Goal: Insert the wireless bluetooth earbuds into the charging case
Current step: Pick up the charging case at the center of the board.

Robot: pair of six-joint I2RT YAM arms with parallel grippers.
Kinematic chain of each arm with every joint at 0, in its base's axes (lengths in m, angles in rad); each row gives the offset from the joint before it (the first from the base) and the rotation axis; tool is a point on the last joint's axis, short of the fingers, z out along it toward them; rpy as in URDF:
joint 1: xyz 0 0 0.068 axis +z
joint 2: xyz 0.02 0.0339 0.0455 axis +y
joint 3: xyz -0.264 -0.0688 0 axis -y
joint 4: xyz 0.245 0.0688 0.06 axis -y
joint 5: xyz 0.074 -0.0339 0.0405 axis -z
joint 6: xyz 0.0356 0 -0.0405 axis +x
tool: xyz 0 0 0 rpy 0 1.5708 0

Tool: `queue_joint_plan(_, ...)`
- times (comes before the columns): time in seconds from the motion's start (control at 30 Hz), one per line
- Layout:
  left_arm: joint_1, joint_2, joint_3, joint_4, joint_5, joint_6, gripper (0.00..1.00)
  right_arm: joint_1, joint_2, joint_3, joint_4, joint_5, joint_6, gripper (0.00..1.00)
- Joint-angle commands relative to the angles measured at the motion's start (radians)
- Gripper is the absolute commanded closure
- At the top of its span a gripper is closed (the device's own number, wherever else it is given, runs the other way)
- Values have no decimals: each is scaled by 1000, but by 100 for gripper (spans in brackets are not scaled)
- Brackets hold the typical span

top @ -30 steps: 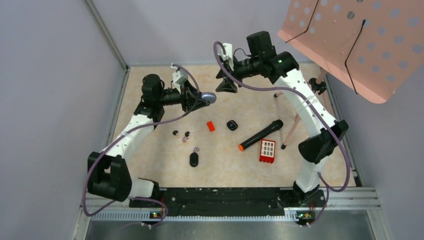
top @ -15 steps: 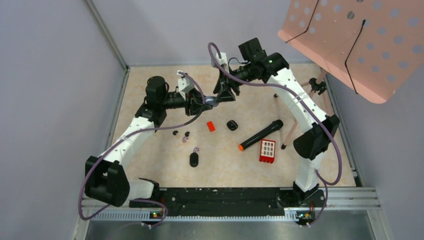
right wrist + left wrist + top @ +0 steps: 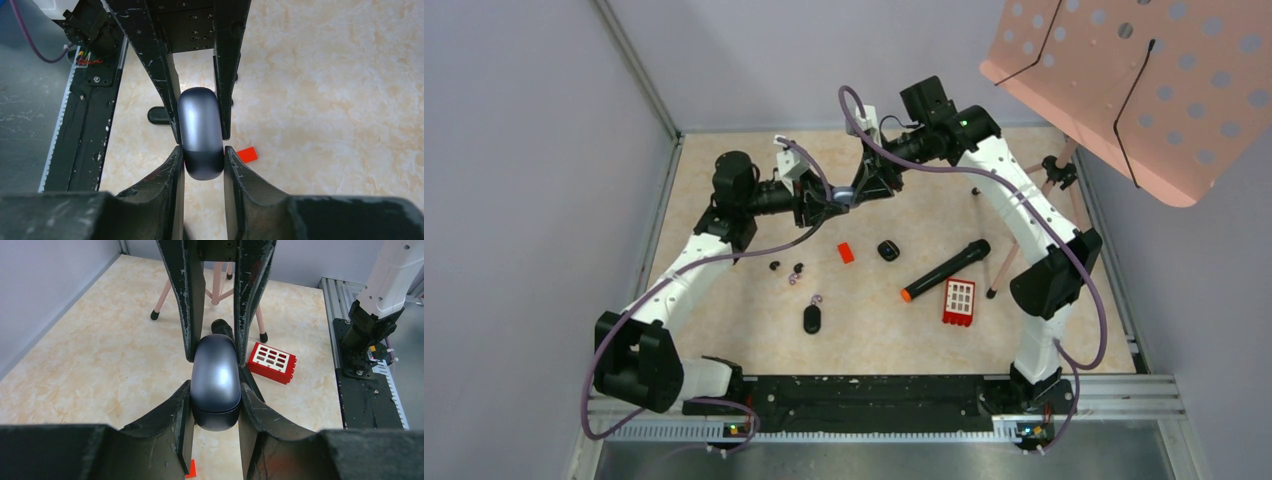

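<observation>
The charging case [image 3: 844,198] is a closed grey-blue oval held above the back of the table. My left gripper [image 3: 832,204] is shut on its darker lower end [image 3: 216,412], the case wedged between both fingers. From the opposite side my right gripper [image 3: 861,192] is shut on the same case [image 3: 200,130], and its fingers [image 3: 185,305] run along the lid. Two small black earbuds [image 3: 774,266] [image 3: 798,267] lie on the table below the left gripper, with pale purple bits [image 3: 793,279] [image 3: 816,299] near them.
On the table lie a small red block [image 3: 846,253], a black rounded object [image 3: 887,250], a black oval [image 3: 812,319], a black microphone with an orange tip [image 3: 944,270] and a red-and-white block [image 3: 959,301]. A pink perforated stand [image 3: 1144,80] overhangs the right side.
The right gripper swung down and left to the case and its jaws closed onto it. The left gripper held the case nearly still and stayed shut.
</observation>
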Motion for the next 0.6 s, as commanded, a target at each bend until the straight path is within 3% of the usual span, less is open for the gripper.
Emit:
queue_joint_plan(0.0, -5, 6, 19, 46, -51, -23, 65, 17, 4, 32, 14, -23, 22, 86)
queue_joint_plan(0.2, -1, -10, -19, 36, -37, -25, 56, 15, -7, 32, 26, -1, 31, 91)
queue_joint_plan(0.43, 14, -28, -59, 110, -36, -140, 50, 8, -7, 34, 46, -2, 61, 91)
queue_joint_plan(0.57, 26, -38, -62, 114, -41, -171, 51, 6, -8, 30, 47, -2, 65, 92)
